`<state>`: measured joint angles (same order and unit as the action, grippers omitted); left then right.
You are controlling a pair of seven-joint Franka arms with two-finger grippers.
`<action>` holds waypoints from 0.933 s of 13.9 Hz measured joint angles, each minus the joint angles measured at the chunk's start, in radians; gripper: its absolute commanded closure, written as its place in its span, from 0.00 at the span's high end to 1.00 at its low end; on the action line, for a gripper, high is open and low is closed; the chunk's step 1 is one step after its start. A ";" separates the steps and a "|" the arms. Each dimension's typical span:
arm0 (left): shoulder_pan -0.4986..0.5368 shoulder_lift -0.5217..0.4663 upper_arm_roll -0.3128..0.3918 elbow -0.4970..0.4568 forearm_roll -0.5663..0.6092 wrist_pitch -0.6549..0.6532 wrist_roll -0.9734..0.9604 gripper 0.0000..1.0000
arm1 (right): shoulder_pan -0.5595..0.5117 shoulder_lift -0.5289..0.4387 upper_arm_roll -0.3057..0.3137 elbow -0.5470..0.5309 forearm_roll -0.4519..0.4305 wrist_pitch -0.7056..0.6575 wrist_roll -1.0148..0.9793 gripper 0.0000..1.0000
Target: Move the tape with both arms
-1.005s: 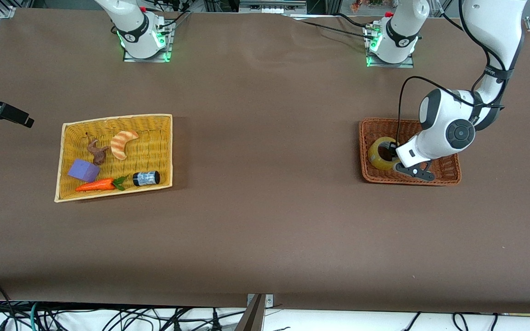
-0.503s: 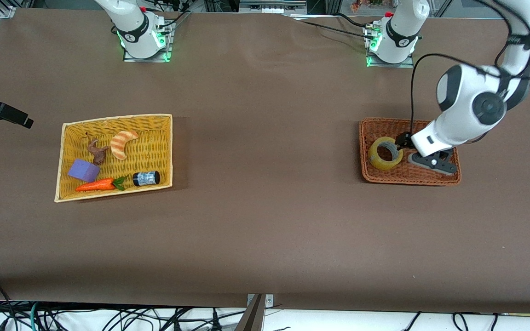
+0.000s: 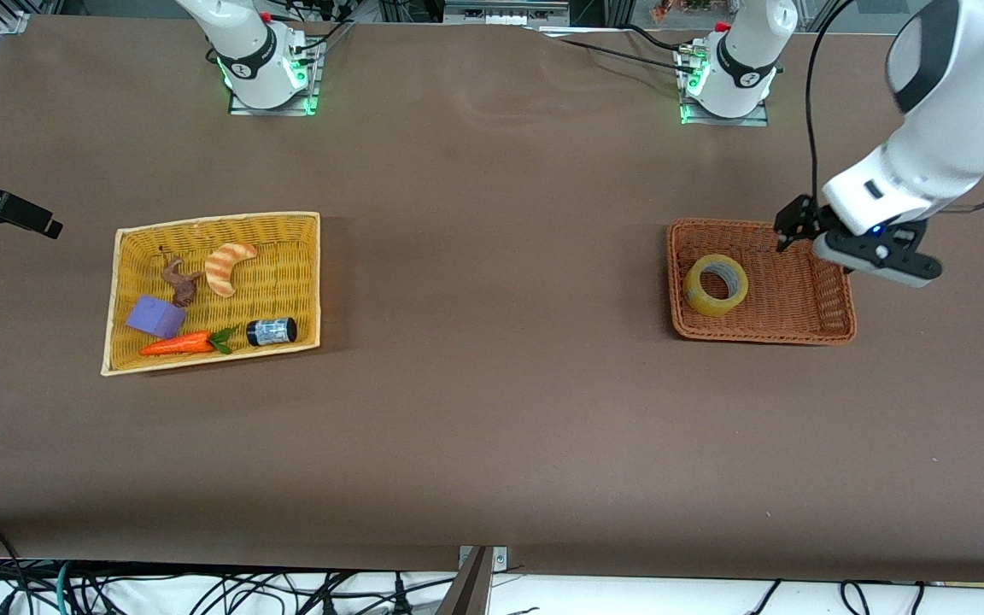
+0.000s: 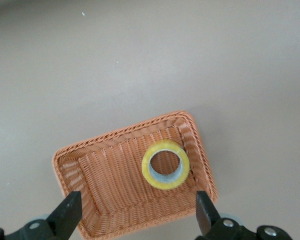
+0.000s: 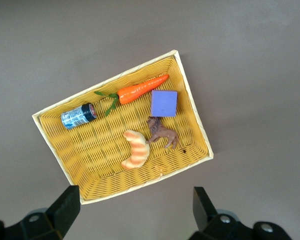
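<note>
Front view, from its left edge to its right: a yellow wicker basket (image 3: 308, 282) is seen on the brown surface (image 3: 492, 410) toward the right arm's end, holding a brown animal figurine (image 3: 181, 282), a striped croissant toy (image 3: 228, 266), a purple block (image 3: 155, 317), a toy carrot (image 3: 180, 343) and a small dark can (image 3: 272, 330). The right claw (image 5: 135, 210) is held above that basket, fingers spread, waiting. In the orange-brown wicker basket (image 3: 834, 329) the tape (image 3: 717, 285) is laid flat, touched by nothing. The left claw (image 3: 787, 232) is held above this basket's edge, fingers spread wide and empty.
</note>
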<state>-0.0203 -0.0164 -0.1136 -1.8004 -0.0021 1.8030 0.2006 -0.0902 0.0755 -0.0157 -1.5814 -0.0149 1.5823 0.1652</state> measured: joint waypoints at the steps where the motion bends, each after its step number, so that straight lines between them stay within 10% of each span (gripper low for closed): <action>1: 0.000 -0.001 0.000 0.055 0.000 -0.063 -0.001 1.00 | 0.000 0.000 0.000 0.000 0.000 0.000 0.000 1.00; 13: 0.001 0.068 0.015 0.197 0.000 -0.176 -0.197 1.00 | 0.000 0.006 -0.001 0.000 0.009 0.000 0.000 1.00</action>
<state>-0.0191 0.0519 -0.0988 -1.6031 -0.0021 1.6267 0.0038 -0.0903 0.0811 -0.0163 -1.5810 -0.0063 1.5828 0.1652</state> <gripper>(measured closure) 0.000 0.000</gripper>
